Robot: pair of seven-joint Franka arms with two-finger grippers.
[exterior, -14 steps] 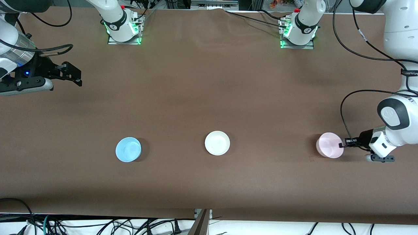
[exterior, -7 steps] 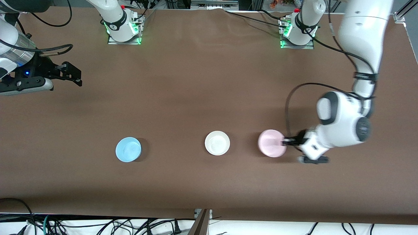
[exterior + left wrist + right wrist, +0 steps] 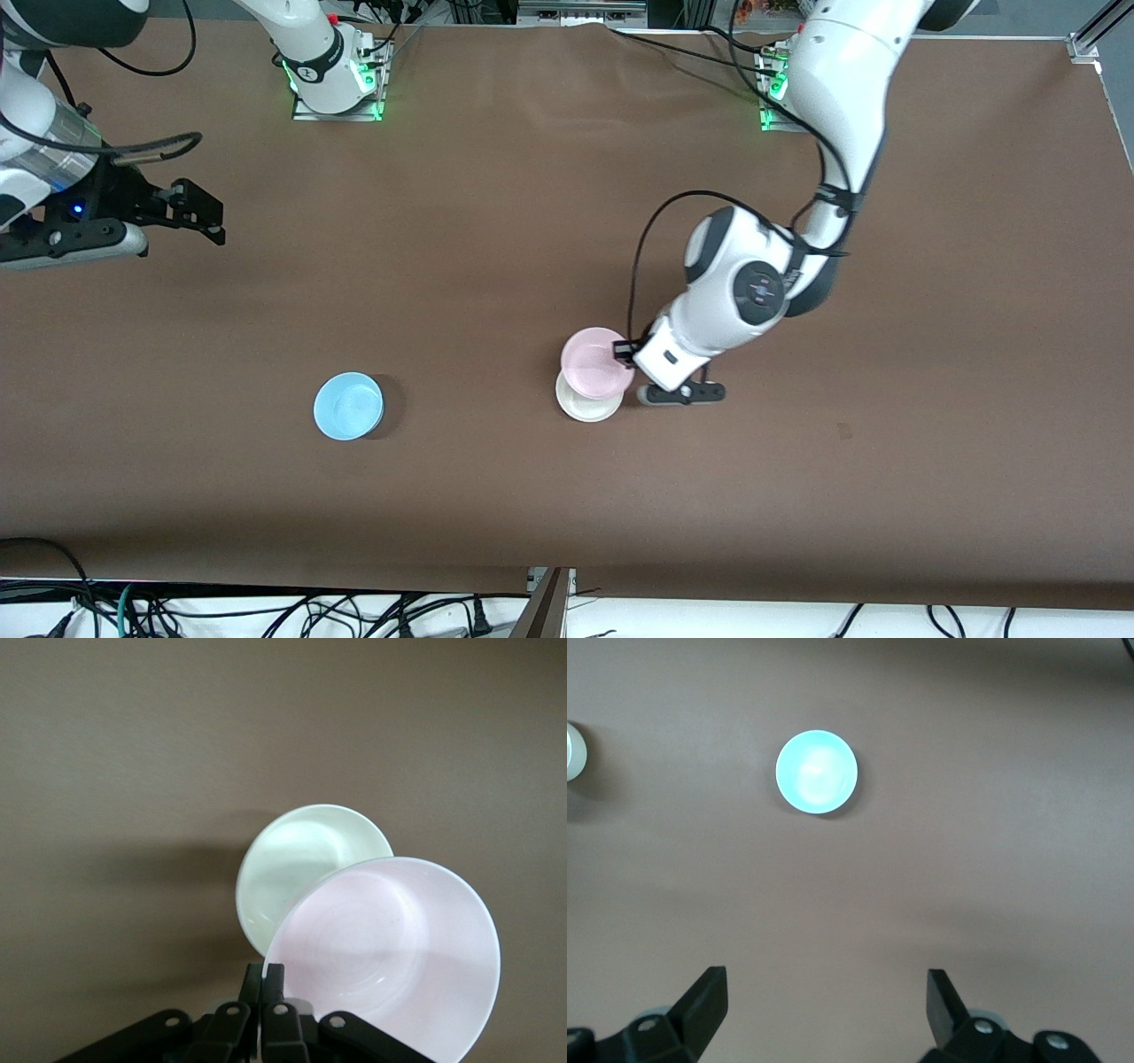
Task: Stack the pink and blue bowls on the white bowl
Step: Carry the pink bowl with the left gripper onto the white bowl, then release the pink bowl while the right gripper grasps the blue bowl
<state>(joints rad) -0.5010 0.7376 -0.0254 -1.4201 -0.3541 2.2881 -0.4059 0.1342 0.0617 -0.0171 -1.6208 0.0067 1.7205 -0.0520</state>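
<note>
The right gripper waits up in the air over the bench at the right arm's end, well apart from all the bowls. Its jaws are spread wide with nothing between them.

The blue bowl sits alone on the bench, toward the right arm's end from the white bowl. No one is touching it yet.

The white bowl sits in the middle of the bench. The pink bowl hangs over it, but not quite lined up. In the left wrist view a good part of the white bowl peeks out from under the pink bowl.

To do this step well, I think the pink bowl should slide a bit more until it sits right over the white one. Then it should go down slowly and flat. Only then should the jaws let go, so it does not tip or knock the white bowl away.

The left gripper has its jaws pinching the rim of the pink bowl at one edge. The left arm reaches far out from its base and bends down low over the bench.
</note>
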